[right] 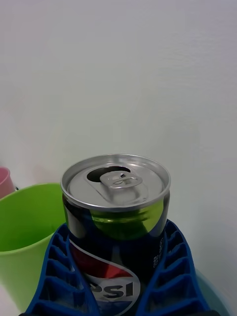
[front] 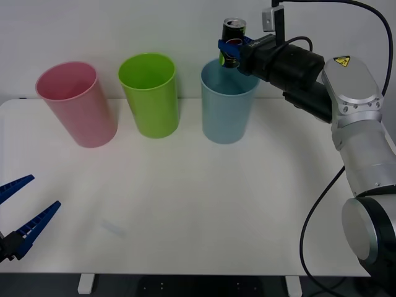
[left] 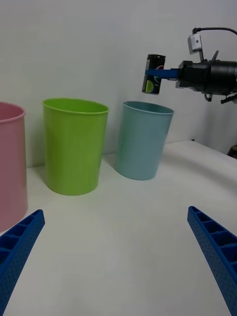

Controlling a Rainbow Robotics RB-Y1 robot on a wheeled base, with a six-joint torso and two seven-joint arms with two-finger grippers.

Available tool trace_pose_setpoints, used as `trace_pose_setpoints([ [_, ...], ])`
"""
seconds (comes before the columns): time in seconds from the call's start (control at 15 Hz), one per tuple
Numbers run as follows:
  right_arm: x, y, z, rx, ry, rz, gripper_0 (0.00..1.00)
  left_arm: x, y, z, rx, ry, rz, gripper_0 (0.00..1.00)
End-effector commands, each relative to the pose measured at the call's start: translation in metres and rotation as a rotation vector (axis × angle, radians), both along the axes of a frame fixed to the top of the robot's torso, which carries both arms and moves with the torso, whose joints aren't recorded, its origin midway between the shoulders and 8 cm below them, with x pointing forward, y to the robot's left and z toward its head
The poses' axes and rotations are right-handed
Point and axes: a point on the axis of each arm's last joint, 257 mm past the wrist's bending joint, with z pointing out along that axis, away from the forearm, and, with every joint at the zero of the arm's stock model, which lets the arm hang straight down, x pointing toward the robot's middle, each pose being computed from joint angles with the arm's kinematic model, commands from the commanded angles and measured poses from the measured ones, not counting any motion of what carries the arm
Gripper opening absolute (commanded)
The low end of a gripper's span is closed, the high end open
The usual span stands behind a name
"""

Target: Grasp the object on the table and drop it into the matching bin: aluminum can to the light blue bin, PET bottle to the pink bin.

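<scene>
The right gripper (front: pixel 232 51) has its blue jaws clenched around the black aluminum can (front: pixel 233 41), holding it upright in the air just above the open mouth of the light blue bin (front: pixel 228 104), silver top up and clear of the rim. Beside the light blue bin on the white counter (front: pixel 185 210) stands a lime green bin (front: pixel 149 94), and past that one the pink bin (front: pixel 77 104). The left gripper (front: pixel 21 213) hovers low over the counter's near edge, well apart from the light blue bin, its jaws spread and holding nothing.
</scene>
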Motion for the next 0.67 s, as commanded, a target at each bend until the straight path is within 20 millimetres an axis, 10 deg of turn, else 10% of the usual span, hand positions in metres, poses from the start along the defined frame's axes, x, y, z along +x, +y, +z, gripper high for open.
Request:
trace_pose_setpoints([
  [0.07, -0.0005, 0.0017, 0.0001, -0.007, -0.007, 0.002, 0.03, 0.0, 0.0, 0.0, 0.0, 0.0, 0.0, 1.0],
  [0.13, -0.0009, 0.0023, -0.0008, -0.008, -0.008, 0.003, 0.24, 0.0, 0.0, 0.0, 0.0, 0.0, 0.0, 1.0],
  [0.2, -0.0007, 0.0026, -0.0001, -0.013, -0.013, 0.002, 0.74, 0.0, 0.0, 0.0, 0.0, 0.0, 0.0, 1.0],
  [0.27, -0.0016, 0.003, -0.0003, -0.011, -0.014, 0.006, 1.0, 0.0, 0.0, 0.0, 0.0, 0.0, 0.0, 1.0],
  [0.67, -0.006, 0.0008, 0.0006, -0.005, -0.019, 0.027, 1.0, 0.0, 0.0, 0.0, 0.0, 0.0, 0.0, 1.0],
])
